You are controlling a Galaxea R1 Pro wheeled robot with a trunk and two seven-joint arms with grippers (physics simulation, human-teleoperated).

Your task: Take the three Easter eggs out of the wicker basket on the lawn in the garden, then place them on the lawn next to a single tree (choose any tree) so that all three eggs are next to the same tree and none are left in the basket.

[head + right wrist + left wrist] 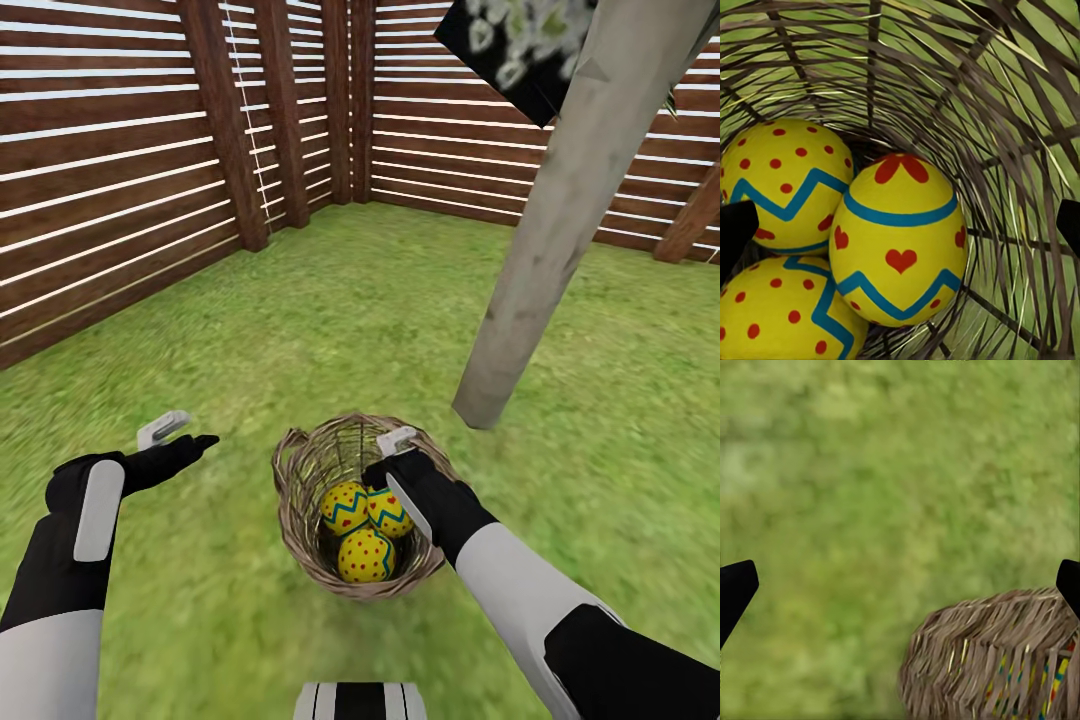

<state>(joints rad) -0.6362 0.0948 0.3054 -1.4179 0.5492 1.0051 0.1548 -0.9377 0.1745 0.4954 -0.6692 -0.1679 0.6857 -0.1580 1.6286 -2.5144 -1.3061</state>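
Observation:
The wicker basket [300, 500] stands on the lawn [300, 320] just in front of me, with three yellow Easter eggs [345, 505] [388, 512] [365, 556] inside. My right gripper [385, 455] hangs open over the basket's far rim, pointing down into it. In the right wrist view the eggs [898, 240] [784, 184] [772, 315] lie close below the spread fingertips [735, 229], untouched. My left gripper [183, 436] is open and holds nothing, hovering over grass to the left of the basket [990, 656]. The pale trunk of a tree [560, 230] rises just behind and to the right of the basket.
A reddish-brown slatted fence [120, 180] closes the garden on the left and at the back, meeting in a corner. Open grass lies around the trunk's foot [485, 410] and to the right. Dark foliage [520, 45] hangs overhead.

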